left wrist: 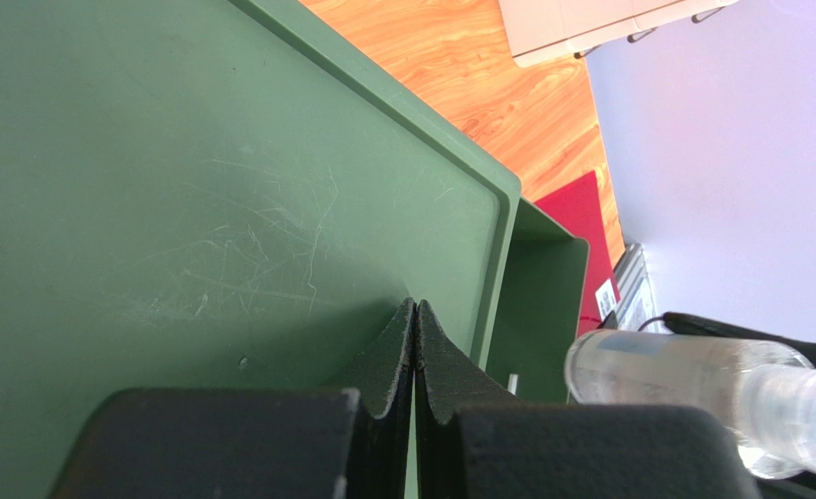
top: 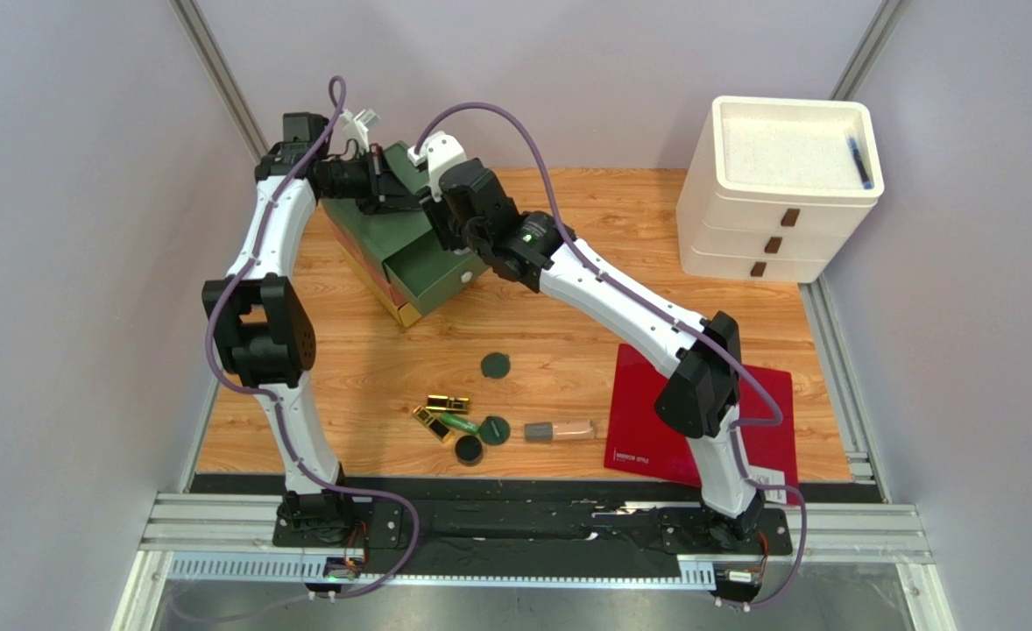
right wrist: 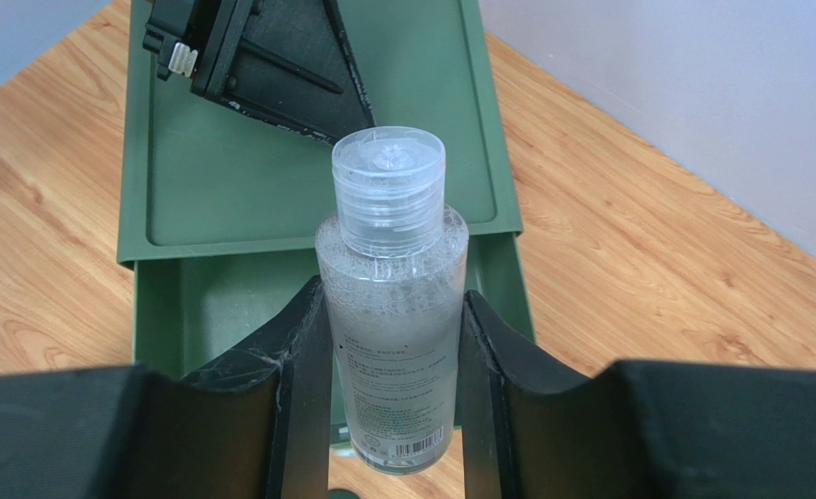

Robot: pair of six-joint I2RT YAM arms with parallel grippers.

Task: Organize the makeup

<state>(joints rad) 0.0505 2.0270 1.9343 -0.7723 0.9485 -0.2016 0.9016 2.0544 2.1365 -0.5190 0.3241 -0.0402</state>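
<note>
My right gripper (right wrist: pixel 391 294) is shut on a clear bottle (right wrist: pixel 391 312) with a clear flip cap, holding it over the open drawer (right wrist: pixel 225 301) of a green box (top: pixel 396 243). The bottle also shows in the left wrist view (left wrist: pixel 683 379). My left gripper (left wrist: pixel 414 308) is shut and empty, its tips resting on the box's flat top (left wrist: pixel 173 208). On the table in front lie three dark green compacts (top: pixel 494 364) (top: pixel 492 427) (top: pixel 469 451), gold lipstick tubes (top: pixel 446 402), a green tube (top: pixel 457 427) and a clear lip-gloss tube (top: pixel 558 430).
A flat red sheet (top: pixel 640 421) lies at the front right under the right arm. A white three-drawer unit (top: pixel 778 184) stands at the back right. Both arms (top: pixel 614 296) meet over the green box at the back left.
</note>
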